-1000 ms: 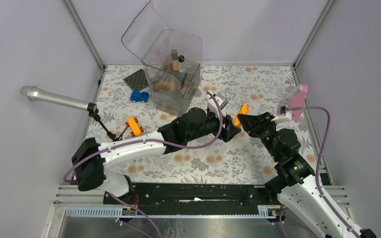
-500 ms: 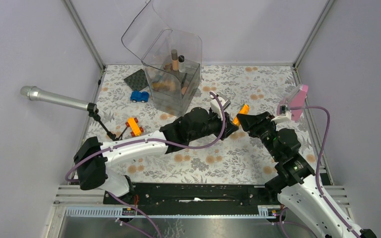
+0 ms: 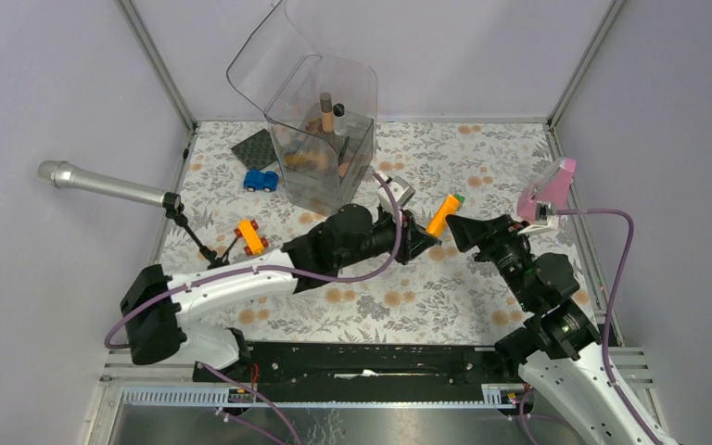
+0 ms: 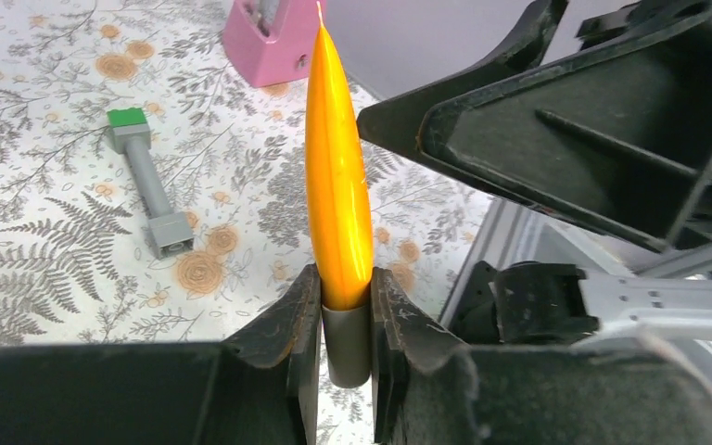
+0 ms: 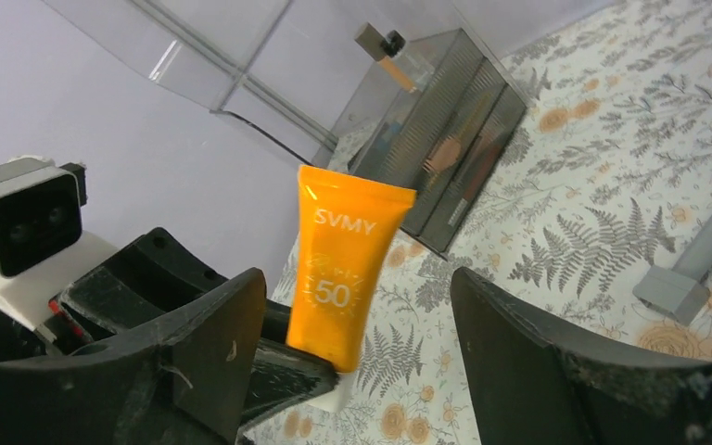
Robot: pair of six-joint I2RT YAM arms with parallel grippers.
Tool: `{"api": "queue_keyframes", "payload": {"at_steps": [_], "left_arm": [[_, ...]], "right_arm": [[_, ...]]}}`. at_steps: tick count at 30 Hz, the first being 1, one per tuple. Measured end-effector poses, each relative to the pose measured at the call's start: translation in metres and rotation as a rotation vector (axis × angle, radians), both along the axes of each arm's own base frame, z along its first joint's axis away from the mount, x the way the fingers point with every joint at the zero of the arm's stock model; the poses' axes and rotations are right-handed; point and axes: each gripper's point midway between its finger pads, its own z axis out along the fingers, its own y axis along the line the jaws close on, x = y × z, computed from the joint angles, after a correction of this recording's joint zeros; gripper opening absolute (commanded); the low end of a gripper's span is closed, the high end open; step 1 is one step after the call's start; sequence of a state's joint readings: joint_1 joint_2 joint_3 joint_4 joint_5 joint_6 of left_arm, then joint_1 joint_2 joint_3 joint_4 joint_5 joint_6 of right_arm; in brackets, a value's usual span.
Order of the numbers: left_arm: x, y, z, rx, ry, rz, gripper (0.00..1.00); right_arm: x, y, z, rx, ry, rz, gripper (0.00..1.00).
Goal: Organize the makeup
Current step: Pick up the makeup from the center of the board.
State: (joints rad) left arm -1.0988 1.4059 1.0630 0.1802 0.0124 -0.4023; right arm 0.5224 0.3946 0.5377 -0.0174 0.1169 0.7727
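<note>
Two hands meet over one orange tube.

The left hand (image 4: 346,297) is clenched on the grey cap end of the orange tube (image 4: 336,185), so the tube stands up out of it, high over the flowery worktop (image 3: 408,287). The tube has "SVMY" and a big "50" on its front. The right hand (image 5: 357,306) is spread wide, with one black finger on each side of the tube, and neither finger touches it. A grey tube with a green cap (image 4: 148,181) lies flat on the worktop, apart from both hands. At the back stands a clear box (image 3: 334,190) with its lid tipped up and some makeup standing inside.
</note>
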Motion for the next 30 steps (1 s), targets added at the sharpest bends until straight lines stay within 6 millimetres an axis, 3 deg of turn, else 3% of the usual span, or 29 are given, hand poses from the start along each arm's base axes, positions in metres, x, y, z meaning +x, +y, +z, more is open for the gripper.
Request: {"api": "queue_keyframes", "payload": {"at_steps": [3, 6, 11, 15, 20, 26, 30], "left_arm": [[-0.01, 0.009, 0.02, -0.077, 0.031, -0.04, 0.0], [-0.022, 0.015, 0.056, -0.197, 0.049, -0.103, 0.0], [-0.053, 0.031, 0.118, -0.379, 0.024, -0.214, 0.0], [-0.067, 0.042, 0.146, -0.46, -0.006, -0.263, 0.0], [-0.073, 0.044, 0.154, -0.489, -0.007, -0.29, 0.0], [-0.079, 0.043, 0.149, -0.489, -0.002, -0.327, 0.0], [-0.08, 0.044, 0.146, -0.486, 0.0, -0.333, 0.0]], "right_arm": [[-0.008, 0.003, 0.014, -0.011, -0.072, 0.042, 0.79], [-0.022, 0.011, 0.034, -0.026, -0.173, 0.121, 0.82], [-0.051, 0.018, 0.09, -0.048, -0.374, 0.235, 0.82], [-0.071, 0.022, 0.131, -0.025, -0.516, 0.294, 0.78], [-0.071, 0.034, 0.149, 0.013, -0.583, 0.349, 0.75], [-0.053, 0.052, 0.145, 0.048, -0.533, 0.396, 0.71], [-0.051, 0.06, 0.148, 0.081, -0.512, 0.436, 0.64]]}}
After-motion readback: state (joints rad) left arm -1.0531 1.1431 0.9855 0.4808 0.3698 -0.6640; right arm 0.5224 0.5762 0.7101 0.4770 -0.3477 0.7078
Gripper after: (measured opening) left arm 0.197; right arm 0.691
